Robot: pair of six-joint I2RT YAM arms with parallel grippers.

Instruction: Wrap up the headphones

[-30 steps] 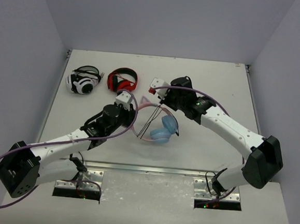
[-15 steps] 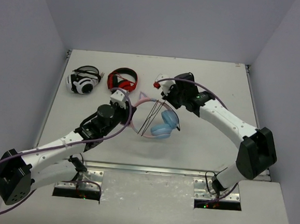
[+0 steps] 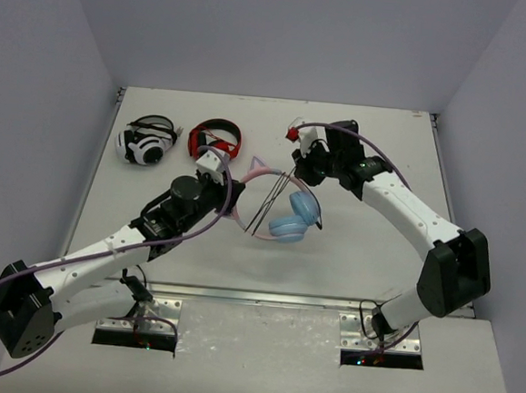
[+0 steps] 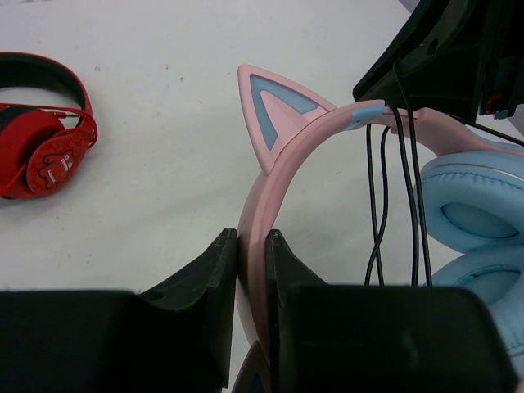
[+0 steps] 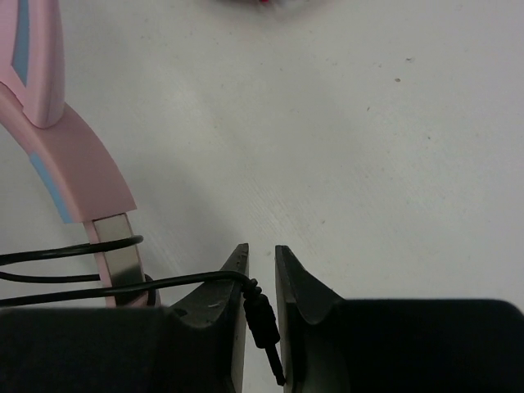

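Cable (image 4: pixel 408 188) looped several times across the headphones' (image 3: pixel 290 219) headband (image 4: pixel 255 196). Left gripper (image 4: pixel 252 246) clamps headband, right gripper (image 5: pixel 260 255) pinches cable's plug (image 5: pixel 262 315) beside it. Tail end likely remains.

white table (image 3: pixel 350 253): red-and-black headphones (image 3: pixel 214 141), white-and-black headphones (image 3: pixel 146 142) far left.

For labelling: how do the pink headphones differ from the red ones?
The pink headphones have light blue cups and cat ears; the red headphones are red and black, earless. The pink pair is clamped by the left gripper at its headband; the red pair lies free on the table. Both are over-ear.
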